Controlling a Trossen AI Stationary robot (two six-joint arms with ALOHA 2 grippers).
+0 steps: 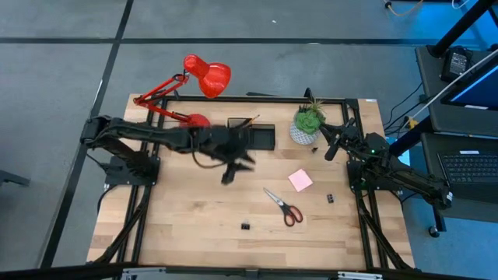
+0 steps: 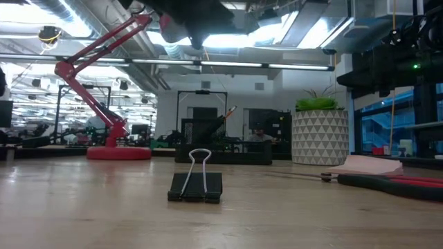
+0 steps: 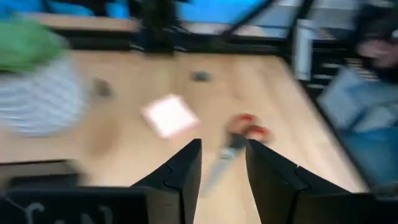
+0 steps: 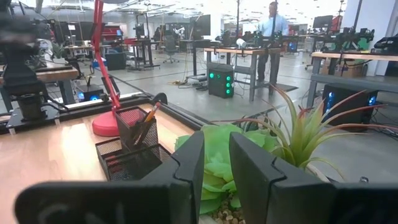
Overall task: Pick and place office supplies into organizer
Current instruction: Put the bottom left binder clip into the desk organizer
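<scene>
The black mesh organizer (image 1: 255, 134) stands at the table's far middle, an orange pencil (image 4: 148, 119) leaning in its taller section. Red-handled scissors (image 1: 284, 207), a pink sticky-note pad (image 1: 300, 180), a small black clip (image 1: 330, 199) and a black binder clip (image 2: 196, 182) lie flat on the wood. My left gripper (image 1: 233, 165) hovers open and empty just near of the organizer, above the table; in its wrist view the left gripper (image 3: 222, 152) looks toward the scissors (image 3: 241, 132) and pad (image 3: 169, 115). My right gripper (image 4: 216, 146) waits open beside the plant.
A red desk lamp (image 1: 204, 76) stands at the far left of the table. A green plant in a white patterned pot (image 1: 307, 124) sits right of the organizer, close to my right gripper (image 1: 330, 149). Bare wood lies on the near left part of the table (image 1: 171, 218).
</scene>
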